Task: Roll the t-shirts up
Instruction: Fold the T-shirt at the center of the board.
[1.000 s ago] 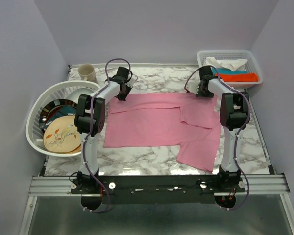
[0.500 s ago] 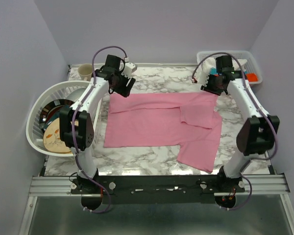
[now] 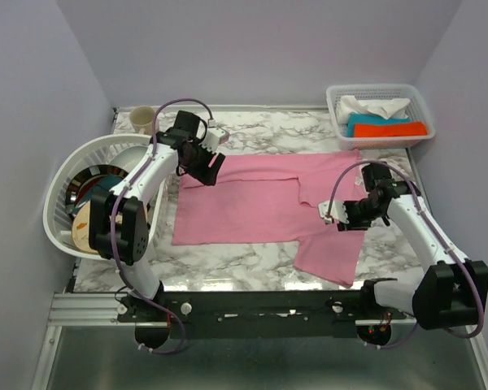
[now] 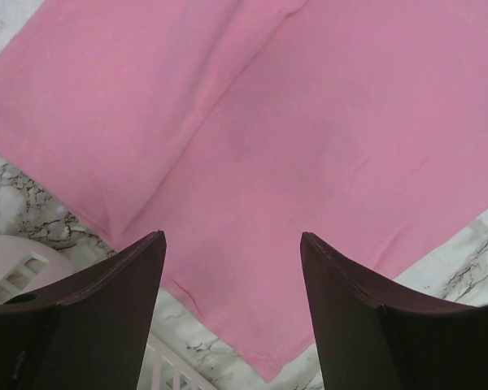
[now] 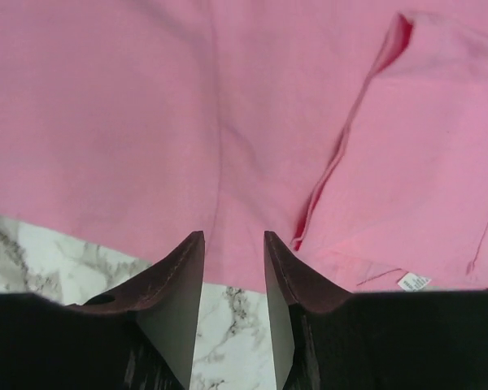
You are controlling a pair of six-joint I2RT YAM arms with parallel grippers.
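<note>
- Table (image 3: 260, 130): marble top, with the t-shirt spread across its middle
- T-shirt (image 3: 252, 203): pink and lying flat, long axis running left to right; at its right end a flap extends toward the near edge and a folded part lies on top
- Left gripper (image 4: 232, 244): jaws wide apart and empty, just above the cloth's far-left corner
- Right gripper (image 5: 233, 237): jaws narrowly parted and empty, over the near-right cloth beside the fold
- Each arm is nearer its own short end; the right flap probably needs folding in before rolling
</note>
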